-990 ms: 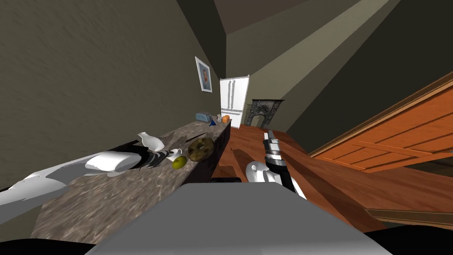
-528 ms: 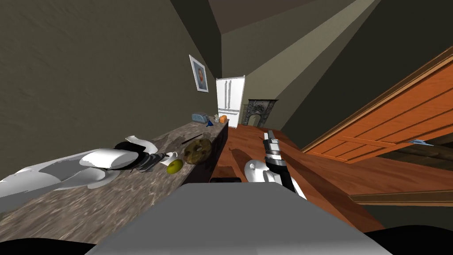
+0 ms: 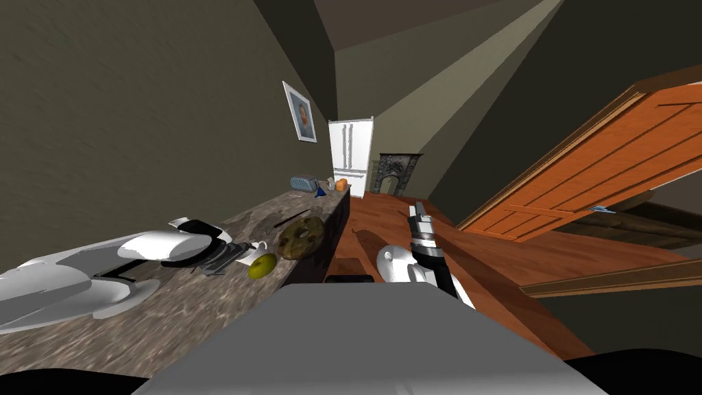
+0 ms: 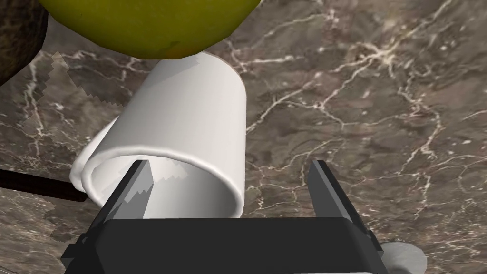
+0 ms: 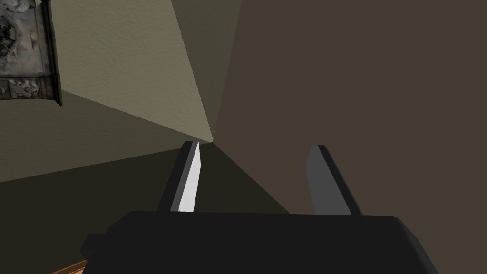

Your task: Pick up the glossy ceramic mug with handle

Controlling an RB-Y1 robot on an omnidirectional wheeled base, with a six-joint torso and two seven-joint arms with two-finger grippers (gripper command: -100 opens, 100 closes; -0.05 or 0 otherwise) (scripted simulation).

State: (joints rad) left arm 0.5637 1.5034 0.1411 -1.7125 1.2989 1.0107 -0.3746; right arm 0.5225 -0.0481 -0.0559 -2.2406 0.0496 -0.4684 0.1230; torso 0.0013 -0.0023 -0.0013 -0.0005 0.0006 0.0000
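The glossy white ceramic mug [image 4: 190,119] sits on the brown marbled counter [image 4: 361,95] to my left, mouth towards the left tool [image 4: 230,164], whose wide-spread fingers [image 4: 323,190] straddle its rim wall, one inside. I judge it stiff, light, slippery, chippable: pinch across that wall. One mug, one yellow-green round fruit [image 4: 147,24] just beyond it, one dark brown ring-shaped bun [image 3: 300,236]; right tool [image 5: 256,145] wide, empty

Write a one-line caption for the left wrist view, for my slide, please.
Left gripper, open, straddles one wall of a white mug on a marbled brown counter; yellow-green fruit beyond.
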